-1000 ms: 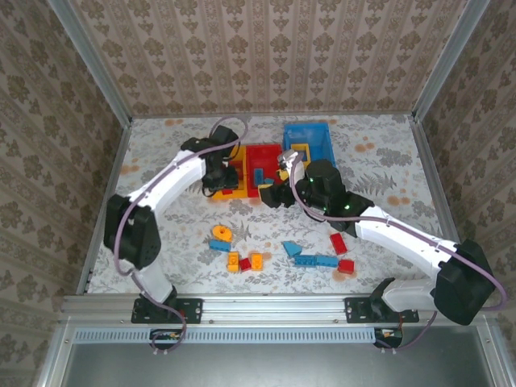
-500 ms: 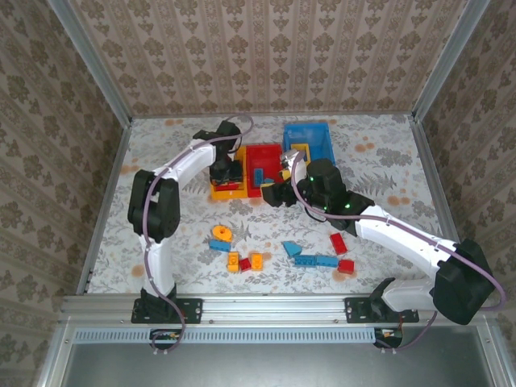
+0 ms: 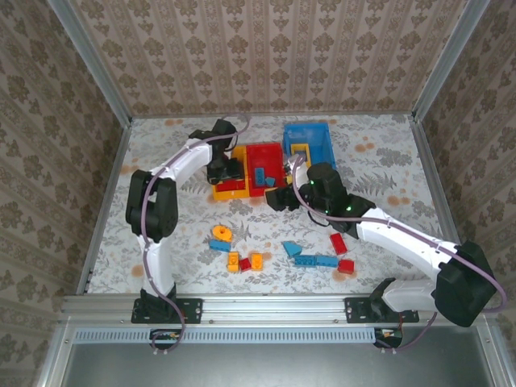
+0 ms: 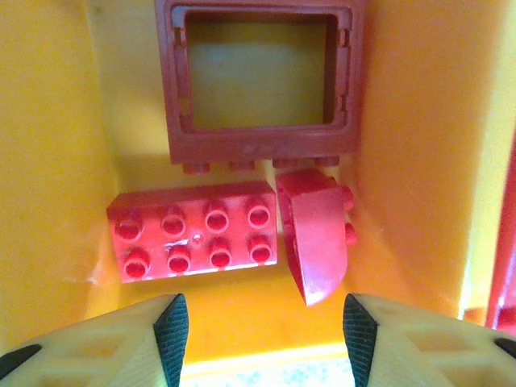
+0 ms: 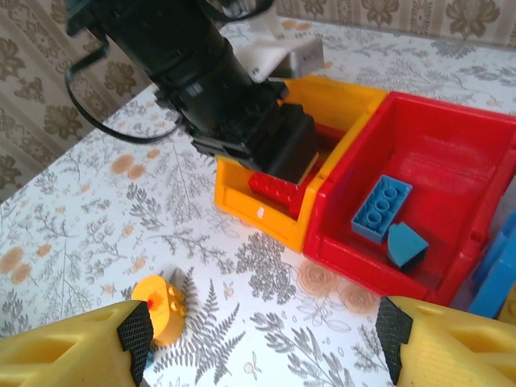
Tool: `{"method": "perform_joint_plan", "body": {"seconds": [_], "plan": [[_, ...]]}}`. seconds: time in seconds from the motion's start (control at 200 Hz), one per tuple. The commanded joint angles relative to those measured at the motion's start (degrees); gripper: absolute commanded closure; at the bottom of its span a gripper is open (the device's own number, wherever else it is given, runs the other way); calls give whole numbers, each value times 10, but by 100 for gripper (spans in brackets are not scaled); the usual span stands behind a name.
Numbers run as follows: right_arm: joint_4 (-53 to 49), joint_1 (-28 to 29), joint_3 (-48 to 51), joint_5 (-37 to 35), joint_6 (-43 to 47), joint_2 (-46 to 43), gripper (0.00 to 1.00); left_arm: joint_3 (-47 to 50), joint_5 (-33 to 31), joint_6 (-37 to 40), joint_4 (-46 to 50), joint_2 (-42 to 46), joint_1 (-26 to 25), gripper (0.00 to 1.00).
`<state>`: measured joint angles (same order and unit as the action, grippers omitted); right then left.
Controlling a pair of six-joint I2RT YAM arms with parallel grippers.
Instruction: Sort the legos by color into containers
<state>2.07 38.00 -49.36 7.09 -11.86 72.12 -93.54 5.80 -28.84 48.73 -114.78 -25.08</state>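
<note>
Red pieces lay in the yellow bin point(image 4: 48, 161): a two-by-four red brick point(image 4: 193, 240) with its long axis parallel to the line between the fingers, a red sloped piece point(image 4: 316, 234) touching its right end, and a red frame point(image 4: 260, 81) beyond both. Left gripper point(image 4: 266, 339) hovered over that bin with its fingers parted and nothing between them: released.

Right gripper point(image 5: 264, 339) hung well above the table just in front of the red bin point(image 5: 363, 262), spread wide and empty. That bin held a blue brick point(image 5: 380, 208) and a blue sloped piece point(image 5: 405, 246). Blue bin point(image 3: 321, 145) stood beside it, further right.

Unsorted legos point(image 3: 292, 248) lay on the table point(image 3: 387, 153), all nearer the arm bases than either gripper. Judgement: the right gripper was the closer one to the right-hand group. The long blue brick point(image 3: 316, 260) there lay with its long axis left to right, so closing across its short side would suit. An orange round piece point(image 5: 160, 305) lay on the table, well below and to the left of the right gripper, an alternative. The left arm would need to lift clear of the bin first.
</note>
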Motion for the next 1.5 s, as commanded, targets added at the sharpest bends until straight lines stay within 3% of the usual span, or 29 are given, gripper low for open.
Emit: {"method": "perform_joint_plan", "body": {"seconds": [0.0, 0.165, 0.31, 0.53, 0.76, 1.125, 1.495], "plan": [[-48, 0, 12, -11, 24, -25, 25, 20, -12, -16, 8, 62, 2, 45], [-135, 67, -2, -13, 129, -9, 26, 93, -43, -40, -3, 157, -7, 43], [-120, 138, -16, 8, 173, 51, 26, 203, -76, -79, -13, 290, -40, 42], [-86, 170, -120, 36, 141, 230, 25, 333, -121, -133, 29, 510, -52, 41], [-112, 176, -227, 23, 106, 362, 22, 376, -145, -144, 87, 679, -53, 39], [-153, 177, -355, 32, 64, 476, 24, 376, -139, -150, 122, 751, -53, 39], [-198, 176, -391, 18, 50, 513, 31, 379, -129, -144, 126, 776, -53, 38]]}}
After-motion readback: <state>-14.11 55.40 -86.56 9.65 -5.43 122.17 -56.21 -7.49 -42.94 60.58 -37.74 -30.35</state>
